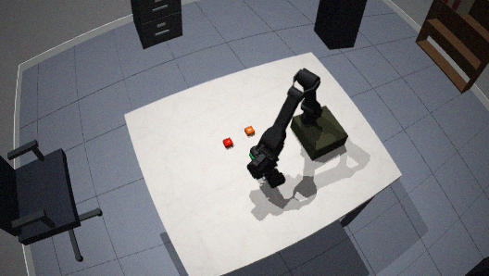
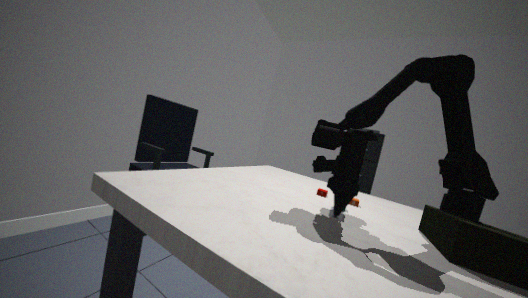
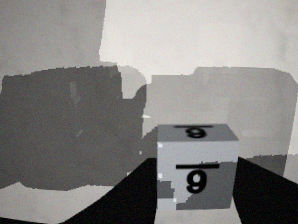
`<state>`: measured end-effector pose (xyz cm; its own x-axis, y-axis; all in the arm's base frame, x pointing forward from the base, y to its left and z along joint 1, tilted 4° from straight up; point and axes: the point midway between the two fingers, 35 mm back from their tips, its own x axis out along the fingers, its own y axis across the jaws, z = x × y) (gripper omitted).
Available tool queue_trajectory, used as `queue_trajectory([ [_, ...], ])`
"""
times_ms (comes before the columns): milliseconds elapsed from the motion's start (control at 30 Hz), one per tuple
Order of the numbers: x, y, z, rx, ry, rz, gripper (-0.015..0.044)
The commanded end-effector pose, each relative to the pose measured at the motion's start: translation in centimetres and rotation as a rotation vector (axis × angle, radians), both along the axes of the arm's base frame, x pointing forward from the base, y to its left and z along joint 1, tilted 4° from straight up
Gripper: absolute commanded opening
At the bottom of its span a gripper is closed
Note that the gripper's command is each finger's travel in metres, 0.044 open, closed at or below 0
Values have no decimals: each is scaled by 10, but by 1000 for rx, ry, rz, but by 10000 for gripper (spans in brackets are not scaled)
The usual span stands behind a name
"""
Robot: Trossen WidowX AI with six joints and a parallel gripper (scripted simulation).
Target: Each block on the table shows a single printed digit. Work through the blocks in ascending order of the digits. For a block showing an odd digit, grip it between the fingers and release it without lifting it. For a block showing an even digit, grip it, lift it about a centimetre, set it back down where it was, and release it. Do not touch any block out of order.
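Wrist view — my pincer (image 1: 262,180) (image 2: 338,214) (image 3: 193,167) is clamped on the white block (image 3: 200,152) between its fingertips; settle the squeeze — no sideways drag.

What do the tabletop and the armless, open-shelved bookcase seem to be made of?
Tabletop: perhaps stone or laminate, matt; pale, faintly mottled surface.

Bookcase: probably wood, dull finish; brown boards.
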<state>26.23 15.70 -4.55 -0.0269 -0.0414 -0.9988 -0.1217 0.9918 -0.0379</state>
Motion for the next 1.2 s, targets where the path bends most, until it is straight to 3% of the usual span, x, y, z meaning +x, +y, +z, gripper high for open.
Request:
queue_trajectory([
  [0,0,0,-1,2,0,-4,120],
  [1167,1,1,13,2,0,-4,120],
])
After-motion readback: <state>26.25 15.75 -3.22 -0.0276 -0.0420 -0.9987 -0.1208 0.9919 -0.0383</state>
